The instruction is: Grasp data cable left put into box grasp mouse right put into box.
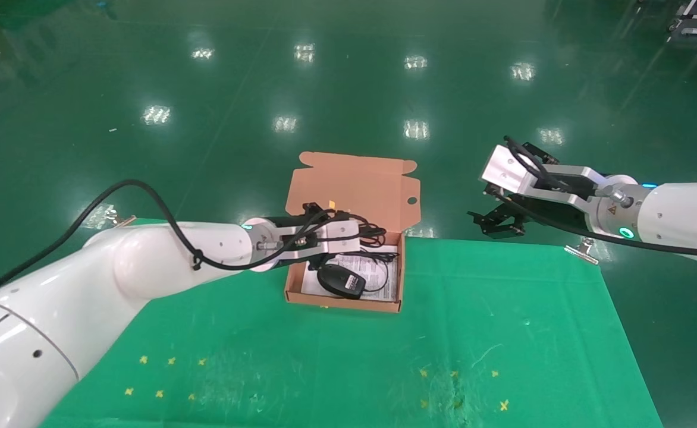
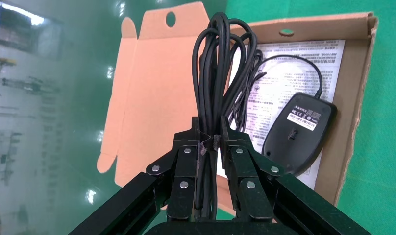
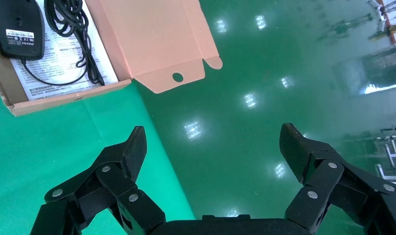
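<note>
The open cardboard box [image 1: 342, 304] sits on the green mat with its lid [image 1: 354, 187] standing up at the back. The black mouse [image 1: 341, 280] lies label-up inside on the white sheet [image 2: 284, 68], its thin cord looped beside it. My left gripper [image 1: 365, 233] is shut on the black data cable bundle [image 2: 218, 63] and holds it over the back of the box, loops hanging toward the lid. My right gripper [image 1: 497, 223] is open and empty, off the mat's far right edge. The mouse [image 3: 18, 24] and box [image 3: 63, 100] show in the right wrist view.
The green mat [image 1: 443, 333] covers the table, with yellow cross marks near the front. A metal clip [image 1: 583, 249] holds the mat's far right corner. Shiny green floor lies beyond the table.
</note>
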